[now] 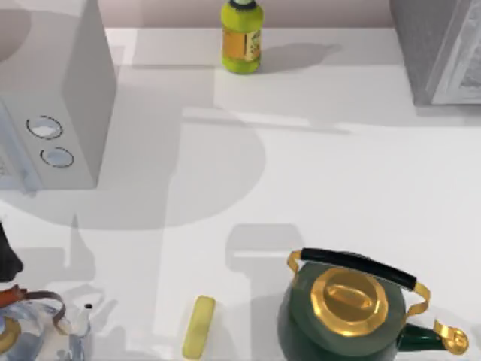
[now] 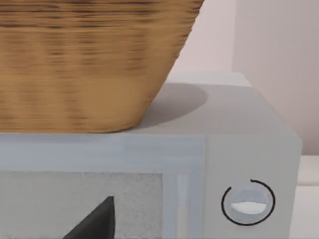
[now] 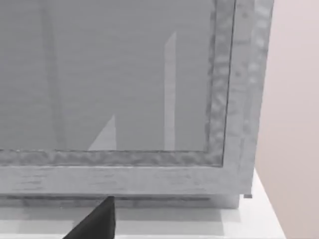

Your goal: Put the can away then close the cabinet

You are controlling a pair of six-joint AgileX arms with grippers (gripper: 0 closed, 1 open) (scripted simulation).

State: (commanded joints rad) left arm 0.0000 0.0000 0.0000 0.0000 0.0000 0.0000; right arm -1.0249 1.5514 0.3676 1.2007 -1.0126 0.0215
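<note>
Can: whereabouts cannot be told. Judged light, rigid and smooth-walled, likely slippery; best pinched across mid-body.
Speckled grey framed cabinet [image 1: 440,53], far right, faced by right gripper [image 3: 97,223].
Matte grey microwave [image 1: 75,113], left, bearing woven wicker basket [image 2: 89,64], faced by left gripper [image 2: 94,223].
Jaws, both: cannot tell.

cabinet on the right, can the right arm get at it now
Probably yes: the right gripper faces the cabinet front from close, nothing between them; the bottle and kettle stand well aside. The left gripper is over by the microwave.
</note>
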